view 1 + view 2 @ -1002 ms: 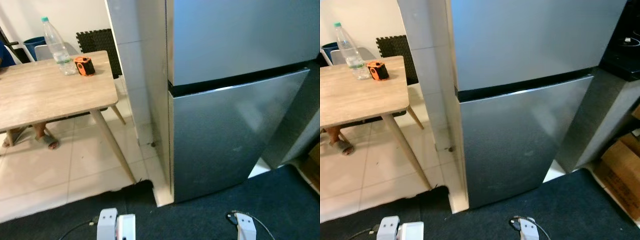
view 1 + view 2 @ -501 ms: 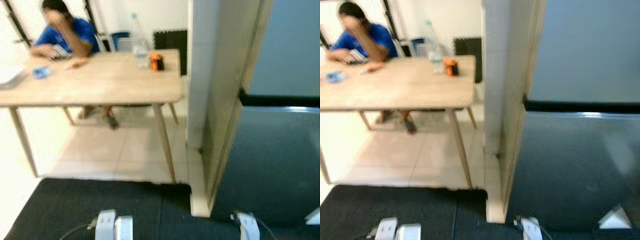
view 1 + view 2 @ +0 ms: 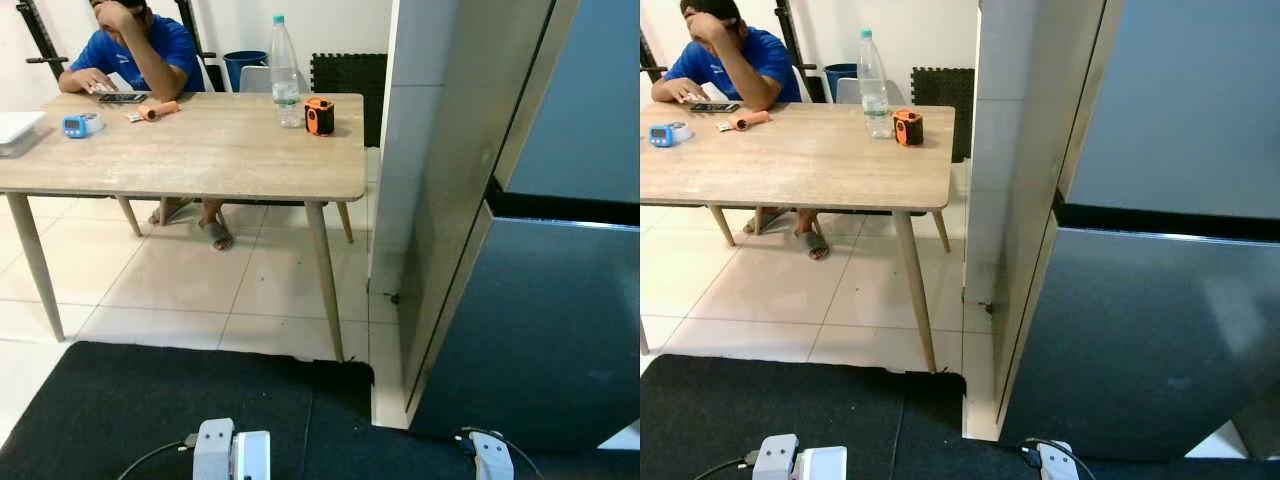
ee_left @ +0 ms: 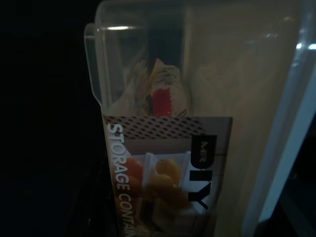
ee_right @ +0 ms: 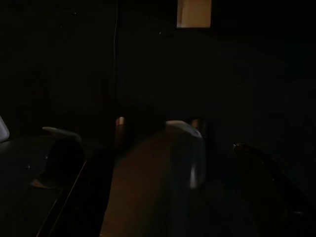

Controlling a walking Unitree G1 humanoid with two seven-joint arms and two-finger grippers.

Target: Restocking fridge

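The silver fridge (image 3: 545,330) stands on the right with both its upper and lower doors closed. Its side panel (image 3: 1035,200) faces me. In the left wrist view, a clear plastic storage container (image 4: 197,98) sits right against the camera. It carries a printed "STORAGE CONTAINER" label (image 4: 163,173) and has packets (image 4: 160,94) inside. My left gripper is shut on it, its fingers lost in the dark. The right wrist view is very dark, with a blurred pale shape (image 5: 163,168) in the middle, and the right arm moves along as I turn.
A white tiled pillar (image 3: 410,150) adjoins the fridge's left side. Left of it, a wooden table (image 3: 190,160) holds a water bottle (image 3: 286,70), an orange tape measure (image 3: 319,116) and small items. A person in blue (image 3: 140,50) sits behind it. A black mat (image 3: 150,400) covers the floor.
The whole picture has swung left, so the camera turned. The fridge front slid to the right edge, and the table and the seated person came into view. No object itself moved.
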